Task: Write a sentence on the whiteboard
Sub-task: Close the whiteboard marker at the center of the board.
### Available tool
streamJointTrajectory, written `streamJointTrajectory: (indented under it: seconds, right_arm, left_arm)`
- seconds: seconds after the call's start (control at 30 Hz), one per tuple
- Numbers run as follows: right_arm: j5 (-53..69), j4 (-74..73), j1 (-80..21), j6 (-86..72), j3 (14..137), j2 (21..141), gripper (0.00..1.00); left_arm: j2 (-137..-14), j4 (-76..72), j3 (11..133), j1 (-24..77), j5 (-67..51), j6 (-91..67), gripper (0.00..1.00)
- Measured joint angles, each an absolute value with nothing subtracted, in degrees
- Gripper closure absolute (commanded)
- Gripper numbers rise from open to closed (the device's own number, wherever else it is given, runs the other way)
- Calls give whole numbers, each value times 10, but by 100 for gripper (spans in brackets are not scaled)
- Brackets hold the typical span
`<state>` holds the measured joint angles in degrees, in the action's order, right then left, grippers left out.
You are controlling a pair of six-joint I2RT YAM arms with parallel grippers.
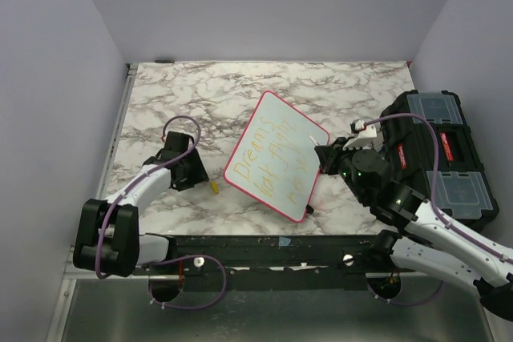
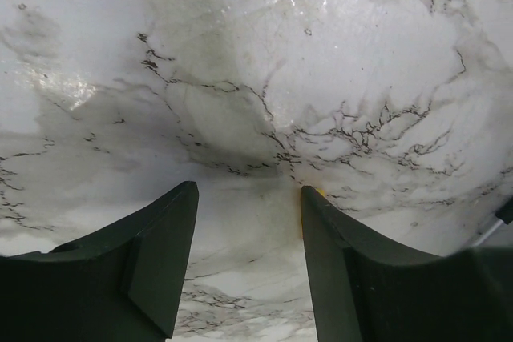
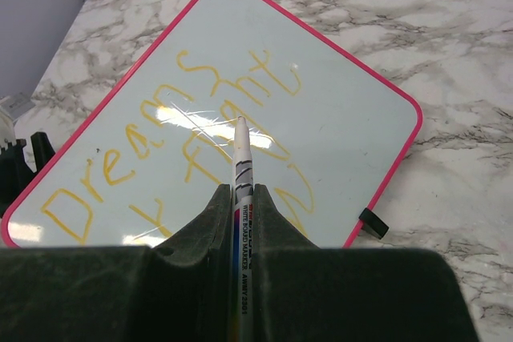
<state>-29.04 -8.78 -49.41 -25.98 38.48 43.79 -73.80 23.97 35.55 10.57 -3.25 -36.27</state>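
Two arms share this job. The right hand (image 3: 240, 198) is closed tight on a whiteboard marker (image 3: 240, 154), with its tip over the yellow sentence (image 3: 120, 162). The whiteboard (image 1: 277, 158) lies skewed in the middle of the worktop (image 1: 160, 94). The left hand (image 2: 248, 198) is half open and holds nothing. The board looks thin, stiff, light and glossy, so I think it slides easily. It is better to pin it at its rim (image 3: 405, 154).

The marker (image 3: 240, 146) runs off the bottom edge, and the right pincer (image 3: 240, 198) hides the lower lines of the sentence (image 3: 148, 142)
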Motion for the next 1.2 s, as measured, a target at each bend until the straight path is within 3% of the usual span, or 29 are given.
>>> streamJointTrajectory:
  seconds: [0.47, 0.67, 1.2]
  right_arm:
    - [-289, -91, -494, -260, 385, 438, 99]
    - [-284, -91, -494, -261, 385, 438, 99]
    - [-279, -91, -494, -268, 376, 417, 99]
  left_arm:
    - [-722, 239, 346, 196, -38, -393, 49]
    - [-757, 245, 369, 213, -4, -417, 60]
    - [-829, 310, 443, 279, 57, -464, 71]
